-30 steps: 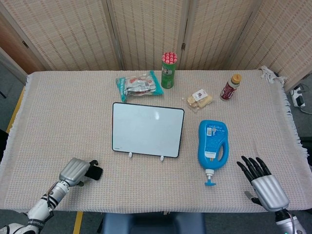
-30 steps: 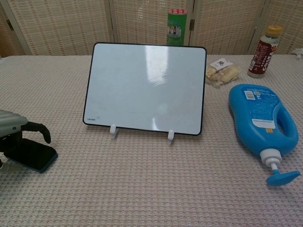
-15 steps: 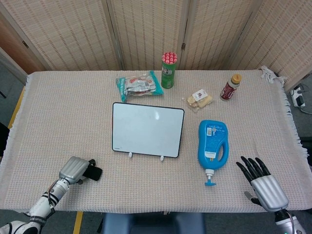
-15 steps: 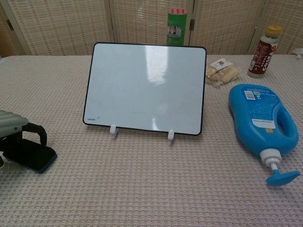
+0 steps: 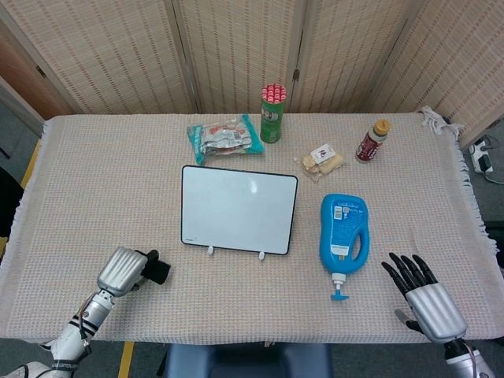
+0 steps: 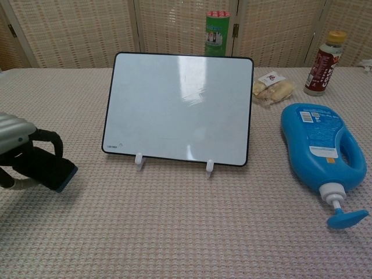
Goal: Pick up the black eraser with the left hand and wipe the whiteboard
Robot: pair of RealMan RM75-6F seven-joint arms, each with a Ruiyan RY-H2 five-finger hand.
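Note:
The whiteboard (image 5: 239, 209) (image 6: 179, 107) stands tilted on two small white feet at the table's middle. My left hand (image 5: 124, 272) (image 6: 17, 148) is at the near left and grips the black eraser (image 5: 160, 272) (image 6: 51, 169), which is lifted off the cloth and sticks out toward the board. The eraser is well left of and below the whiteboard, apart from it. My right hand (image 5: 423, 294) lies at the near right with its fingers spread and nothing in it; only the head view shows it.
A blue detergent bottle (image 5: 343, 235) (image 6: 321, 150) lies on its side right of the board. Behind it are a snack packet (image 5: 322, 161), a brown bottle (image 5: 372, 141), a green can (image 5: 272, 113) and a teal bag (image 5: 224, 138). A woven cloth (image 5: 94, 197) covers the table.
My left hand has closed round the eraser and raised it off the table, tilting it up. The right hand and the other objects have not moved.

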